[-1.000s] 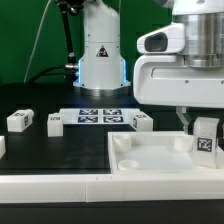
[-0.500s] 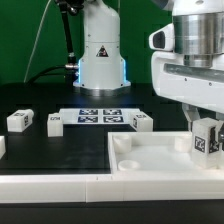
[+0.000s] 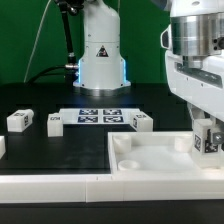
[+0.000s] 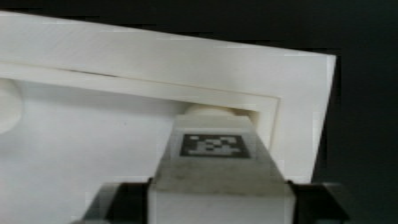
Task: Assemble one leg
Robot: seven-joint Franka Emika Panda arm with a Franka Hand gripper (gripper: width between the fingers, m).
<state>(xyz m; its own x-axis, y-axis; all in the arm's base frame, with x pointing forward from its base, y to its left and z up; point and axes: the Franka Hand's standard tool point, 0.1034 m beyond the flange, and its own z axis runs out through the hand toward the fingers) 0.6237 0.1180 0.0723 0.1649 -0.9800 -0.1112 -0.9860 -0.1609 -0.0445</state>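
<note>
A: State of the gripper (image 3: 207,129)?

B: Clamped on the leg (image 3: 208,143), a finger on each side. The wrist view agrees: the leg (image 4: 217,165) fills the gap, with its tag (image 4: 217,145) facing the camera.

A: Where's the leg?

B: Upright at the exterior view's right, over the near right corner of the white square panel (image 3: 150,168) and close to that corner socket (image 3: 181,142). Can't tell if it touches the panel.

A: Anything else?

B: Loose tagged blocks on the black worktop (image 3: 60,150). One is far left (image 3: 18,120), one just left of the marker board (image 3: 98,115) at (image 3: 55,122), and one just right of it (image 3: 142,121). The arm base (image 3: 100,55) stands behind the board.
</note>
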